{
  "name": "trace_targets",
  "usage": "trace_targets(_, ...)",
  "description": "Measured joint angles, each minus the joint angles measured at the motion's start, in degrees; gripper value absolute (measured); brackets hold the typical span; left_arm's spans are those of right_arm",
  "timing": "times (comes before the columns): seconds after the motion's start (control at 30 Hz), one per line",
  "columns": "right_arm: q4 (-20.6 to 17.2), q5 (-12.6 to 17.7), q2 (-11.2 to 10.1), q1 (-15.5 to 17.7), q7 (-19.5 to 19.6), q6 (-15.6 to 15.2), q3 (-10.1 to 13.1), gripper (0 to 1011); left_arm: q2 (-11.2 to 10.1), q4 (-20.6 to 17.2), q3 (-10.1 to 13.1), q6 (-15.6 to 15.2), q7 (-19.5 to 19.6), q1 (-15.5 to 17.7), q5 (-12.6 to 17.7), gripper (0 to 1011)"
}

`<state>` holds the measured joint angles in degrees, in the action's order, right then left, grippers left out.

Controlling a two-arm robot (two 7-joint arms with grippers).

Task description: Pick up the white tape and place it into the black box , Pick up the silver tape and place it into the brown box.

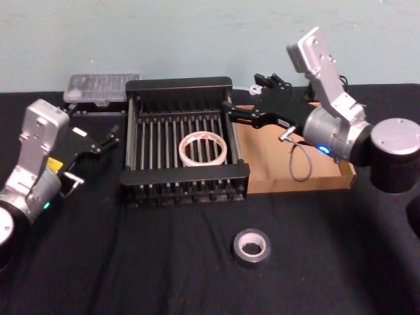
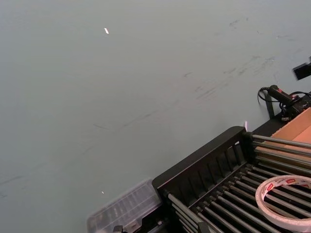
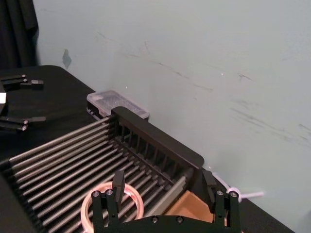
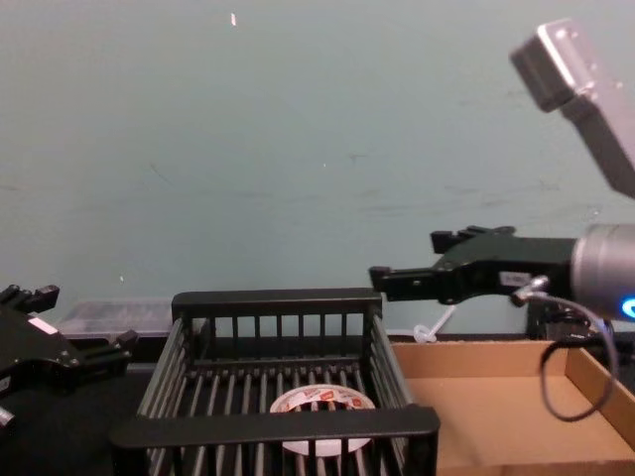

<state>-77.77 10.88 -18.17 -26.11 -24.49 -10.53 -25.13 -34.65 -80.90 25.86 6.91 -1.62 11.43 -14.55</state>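
Note:
The white tape lies flat on the barred floor of the black box, right of its middle; its ring also appears in the wrist and chest views. On the black table in front of that box sits the silver tape, apart from both grippers. The brown box stands against the black box's right side. My right gripper hovers open and empty above the black box's right rim. My left gripper rests open, left of the black box.
A clear lidded container stands behind the black box's back left corner, against the pale wall. A grey cable loop hangs from the right arm over the brown box. Cables and a plug lie at the back.

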Motion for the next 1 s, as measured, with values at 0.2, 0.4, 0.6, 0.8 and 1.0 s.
trace_targets(0.2, -5.1, 1.3, -3.5, 2.7, -1.3, -1.8, 1.2, 1003, 0.0, 0.0, 0.0, 0.0, 0.0, 0.0, 0.0, 1001)
trace_targets(0.4, -11.4, 3.5, -8.6, 6.5, -3.2, -4.1, 2.7, 1003, 0.0, 0.0, 0.0, 0.0, 0.0, 0.0, 0.0, 1001)
trace_targets(0.6, -16.6, 5.3, -13.7, 9.9, -5.5, -6.3, 3.1, 1003, 0.0, 0.0, 0.0, 0.0, 0.0, 0.0, 0.0, 1002)
trace_targets(0.8, -19.7, 6.1, -17.4, 12.6, -7.0, -7.7, 2.1, 1002, 0.0, 0.0, 0.0, 0.0, 0.0, 0.0, 0.0, 1001)
trace_targets(1.0, -20.9, 6.8, -18.6, 14.9, -7.0, -7.9, 0.6, 1003, 0.0, 0.0, 0.0, 0.0, 0.0, 0.0, 0.0, 1001)
